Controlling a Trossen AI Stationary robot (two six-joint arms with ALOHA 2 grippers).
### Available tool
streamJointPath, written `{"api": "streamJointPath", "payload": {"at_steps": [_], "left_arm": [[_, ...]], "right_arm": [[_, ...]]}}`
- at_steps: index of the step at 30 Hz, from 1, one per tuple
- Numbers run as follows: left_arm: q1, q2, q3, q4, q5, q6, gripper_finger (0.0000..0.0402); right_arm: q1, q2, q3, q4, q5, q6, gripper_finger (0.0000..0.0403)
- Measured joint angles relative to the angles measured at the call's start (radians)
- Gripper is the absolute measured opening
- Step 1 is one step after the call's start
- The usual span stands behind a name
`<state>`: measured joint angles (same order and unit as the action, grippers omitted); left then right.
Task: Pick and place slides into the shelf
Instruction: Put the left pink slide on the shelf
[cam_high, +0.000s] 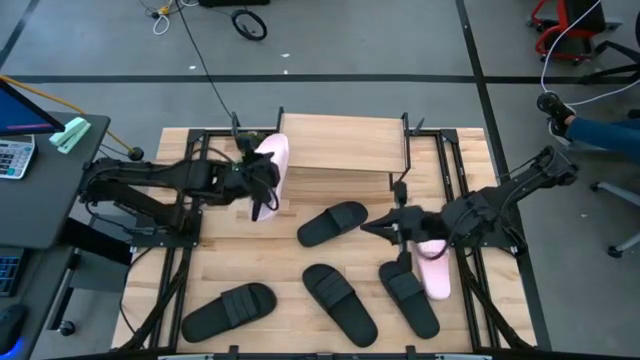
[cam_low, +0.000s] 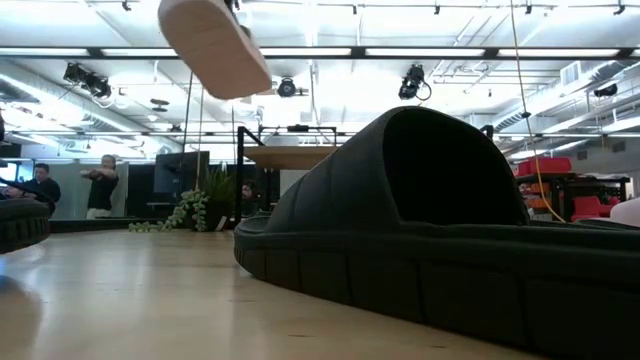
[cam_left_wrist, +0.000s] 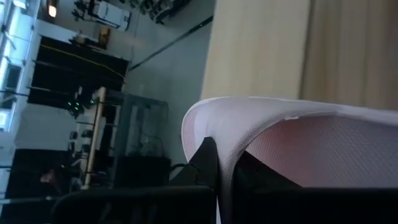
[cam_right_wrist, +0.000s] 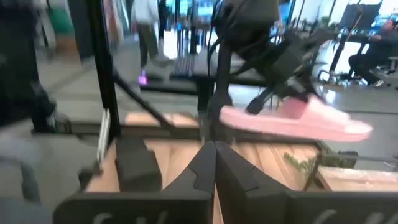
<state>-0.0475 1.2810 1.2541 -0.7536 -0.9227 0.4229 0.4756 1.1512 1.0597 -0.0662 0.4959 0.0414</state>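
Pink slide (cam_high: 270, 160), pinched by the strap in the left gripper (cam_high: 262, 177) jaws, hangs lengthwise just beside the shelf (cam_high: 345, 150), left of it.

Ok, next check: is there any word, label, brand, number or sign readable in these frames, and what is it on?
None can be read.
Calculator on the side desk: key markings too small to read.
Pink slide held by the left gripper: no print visible.
Black slides, e.g.: no visible branding.
Shelf: plain wood, no label.
Room screens in the low view: too blurred.
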Motion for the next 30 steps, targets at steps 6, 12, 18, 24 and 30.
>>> {"api": "streamJointPath", "payload": {"at_steps": [6,12,18,24,30], "left_arm": [[0.164,0.045,-0.001,0.220,0.251,0.144,0.0011],[0.331,0.171,-0.001,0.434,0.345,0.245,0.0011],[0.458,0.317,-0.003,0.602,0.371,0.354,0.0011],[0.522,0.370,-0.003,0.628,0.382,0.377,0.0013],[0.571,0.373,-0.002,0.632,0.403,0.379,0.0012]], "right_arm": [[-0.018,0.060,0.068,-0.058,0.000,-0.020,0.0014],[-0.040,0.045,0.061,-0.082,0.002,-0.017,0.0014],[-0.043,0.043,0.061,-0.125,0.001,-0.007,0.0014],[-0.043,0.043,0.061,-0.177,0.000,0.001,0.0014],[-0.044,0.043,0.061,-0.182,0.001,0.001,0.0014]]}}
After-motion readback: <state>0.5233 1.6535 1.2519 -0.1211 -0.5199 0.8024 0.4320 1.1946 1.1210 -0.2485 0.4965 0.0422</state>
